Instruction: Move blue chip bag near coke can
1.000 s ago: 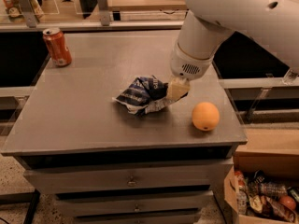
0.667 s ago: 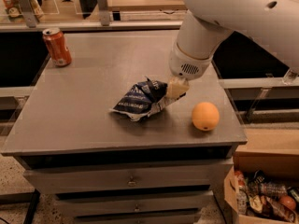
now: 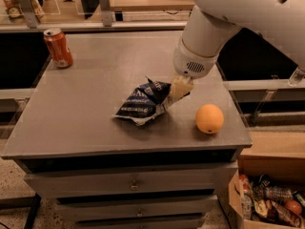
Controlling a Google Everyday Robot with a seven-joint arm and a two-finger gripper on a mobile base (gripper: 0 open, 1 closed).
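**Bag Gripped, Lift Starting**

The gripper (image 3: 177, 90) is clamped on the end of the blue chip bag (image 3: 141, 105) farthest from the coke can (image 3: 58, 47). Since a second ago that end has risen, tilting the bag. The bag lies well apart from the can, so the grasp looks secured and the carry toward the can is pending.

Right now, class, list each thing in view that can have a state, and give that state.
blue chip bag: crumpled, right end raised, left end on the table.
hand: over the table's middle, shut on the bag's right end.
coke can: upright, far left corner, apart from the bag.
orange: whole, resting near the right edge.
drawers: closed.
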